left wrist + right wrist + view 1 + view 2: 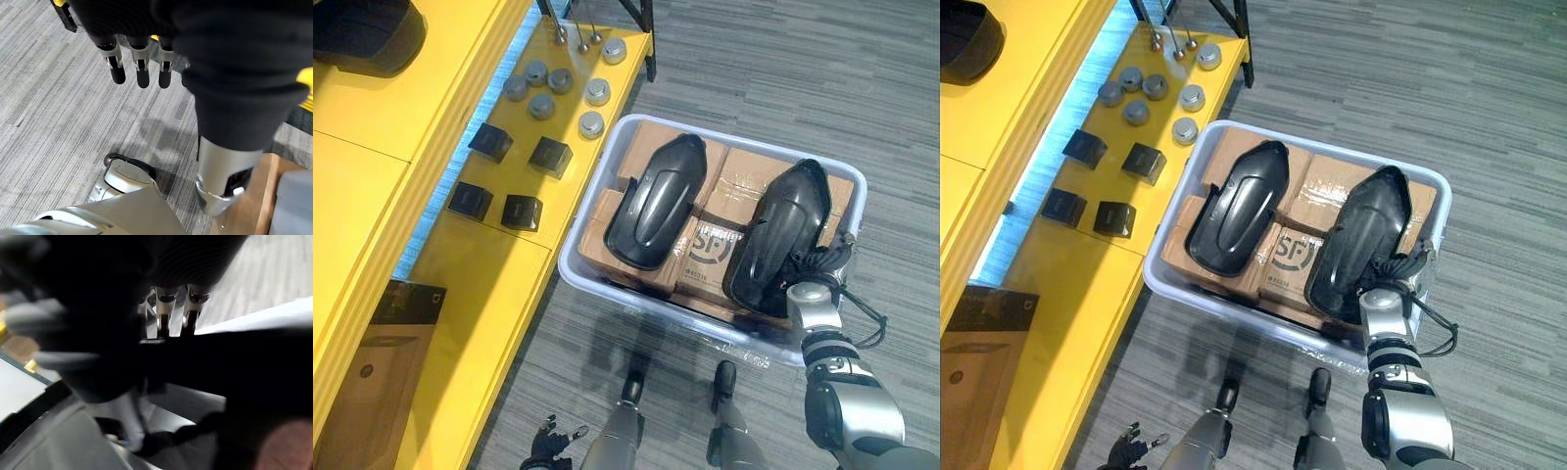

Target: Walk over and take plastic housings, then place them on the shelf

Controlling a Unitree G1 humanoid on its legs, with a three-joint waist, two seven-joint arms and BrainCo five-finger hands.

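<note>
Our right hand (822,262) lies on the right housing (783,230) in the bin (646,305), and we cannot tell its grip; our left hand (143,73) hangs loose.

- A translucent plastic bin (566,262) stands on grey carpet (783,78), beneath the right hand (820,261).
- Taped cardboard boxes (741,176) fill it, just beside that hand.
- Grey round caps (591,124) and small black boxes (549,156) lie well off to that hand's left.
</note>
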